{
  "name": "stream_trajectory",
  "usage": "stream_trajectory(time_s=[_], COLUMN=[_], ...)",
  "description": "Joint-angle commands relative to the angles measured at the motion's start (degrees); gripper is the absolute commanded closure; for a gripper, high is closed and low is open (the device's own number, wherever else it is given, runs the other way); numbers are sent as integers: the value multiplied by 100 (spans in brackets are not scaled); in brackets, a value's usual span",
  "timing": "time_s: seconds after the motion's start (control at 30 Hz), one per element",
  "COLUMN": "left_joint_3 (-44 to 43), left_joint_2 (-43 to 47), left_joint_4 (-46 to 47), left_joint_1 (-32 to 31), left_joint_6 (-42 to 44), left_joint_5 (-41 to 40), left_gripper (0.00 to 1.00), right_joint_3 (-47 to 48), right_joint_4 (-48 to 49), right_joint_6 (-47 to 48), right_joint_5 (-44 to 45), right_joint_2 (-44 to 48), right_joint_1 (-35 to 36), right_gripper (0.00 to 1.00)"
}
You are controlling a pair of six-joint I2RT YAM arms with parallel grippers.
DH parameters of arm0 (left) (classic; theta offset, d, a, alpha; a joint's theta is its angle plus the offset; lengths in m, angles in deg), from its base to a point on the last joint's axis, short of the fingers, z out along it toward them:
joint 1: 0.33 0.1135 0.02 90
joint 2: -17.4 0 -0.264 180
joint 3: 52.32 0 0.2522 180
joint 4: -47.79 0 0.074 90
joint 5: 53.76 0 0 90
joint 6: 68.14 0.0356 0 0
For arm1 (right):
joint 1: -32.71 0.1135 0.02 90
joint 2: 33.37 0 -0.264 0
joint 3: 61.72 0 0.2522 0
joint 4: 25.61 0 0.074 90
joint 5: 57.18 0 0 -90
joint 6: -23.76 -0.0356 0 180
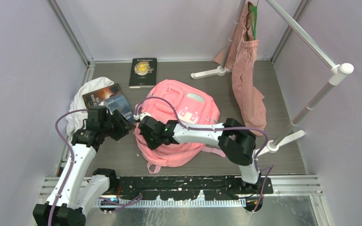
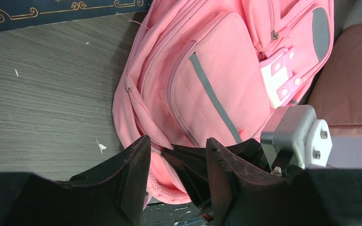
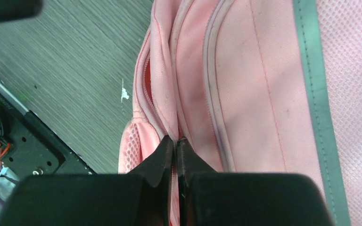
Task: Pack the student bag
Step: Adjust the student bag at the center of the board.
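Observation:
The student bag (image 1: 193, 106), a large pink backpack, lies flat in the middle of the table. At its left side my right gripper (image 1: 143, 134) is shut on a fold of pink fabric beside the zip seam; the right wrist view shows the fold pinched between the tips of that gripper (image 3: 175, 139) on the bag (image 3: 254, 84). My left gripper (image 1: 122, 125) hovers just left of it, open. In the left wrist view this gripper (image 2: 177, 141) has the bag's edge (image 2: 226, 70) and the right gripper's black fingers (image 2: 193, 165) in the gap between its own.
A black book (image 1: 143, 72) lies at the back. Two more books (image 1: 115, 99) rest on a white cloth (image 1: 87, 92) at the left. A dusty-pink garment (image 1: 247, 80) hangs from a white rack (image 1: 311, 101) at the right, whose feet stand on the table.

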Motion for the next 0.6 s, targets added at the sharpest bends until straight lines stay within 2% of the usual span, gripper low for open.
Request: stream_trajectory(time_s=[0.0, 0.2, 0.37, 0.43, 0.47, 0.5, 0.57], left_joint_3=[47, 26, -9, -89, -149, -197, -278], left_joint_2=[78, -13, 19, 19, 19, 17, 44], left_joint_4=[126, 178, 87, -23, -74, -87, 1], left_joint_1=[87, 116, 119, 123, 123, 123, 117], left_joint_6=[-22, 6, -15, -36, -23, -14, 2], left_joint_5=[266, 377, 266, 187, 186, 216, 391], left_gripper=[52, 53, 51, 38, 22, 17, 14], right_joint_3=[-64, -45, 157, 156, 110, 60, -49], right_joint_4=[186, -98, -479, -569, -575, -555, -534], right_joint_6=[-41, 89, 410, 538, 576, 595, 566], right_joint_5=[306, 585, 1142, 1384, 1397, 1355, 1183], right_joint_2=[461, 1170, 1846, 2154, 2306, 2454, 2681], right_joint_1=[49, 46, 33, -24, -84, -161, -383], right_gripper=[99, 99, 99, 99, 99, 99, 99])
